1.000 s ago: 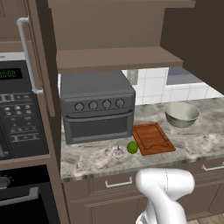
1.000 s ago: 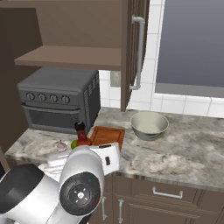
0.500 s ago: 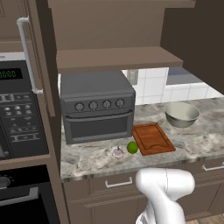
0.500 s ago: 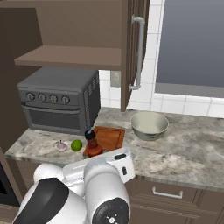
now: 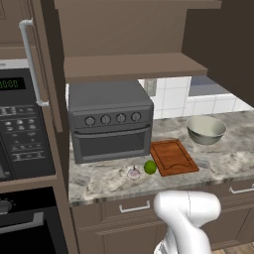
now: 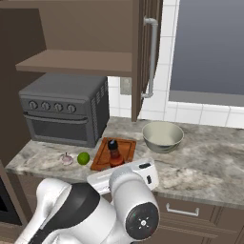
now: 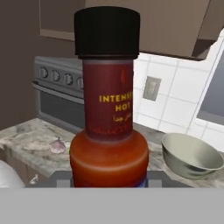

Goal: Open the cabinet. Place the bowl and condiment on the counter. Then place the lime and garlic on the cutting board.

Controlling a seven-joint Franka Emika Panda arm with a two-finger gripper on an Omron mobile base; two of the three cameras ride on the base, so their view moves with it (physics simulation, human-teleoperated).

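Where stone gleams speckled, slim glossy condiment (image 7: 108, 131)

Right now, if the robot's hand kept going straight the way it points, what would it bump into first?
The hand already holds the condiment bottle. Straight ahead, past the bottle, the tiled wall probably comes first, though depth is unclear.

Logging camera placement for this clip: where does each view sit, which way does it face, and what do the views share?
Left base view: behind the arm on its left, facing the counter, toaster oven and open cabinet; white arm at lower right.
Right base view: behind on the right, same counter; arm at lower left, bottle above it.
Hand view: on the hand, looking along the gripper at the bottle it holds.
Shared: bowl, garlic, toaster oven.
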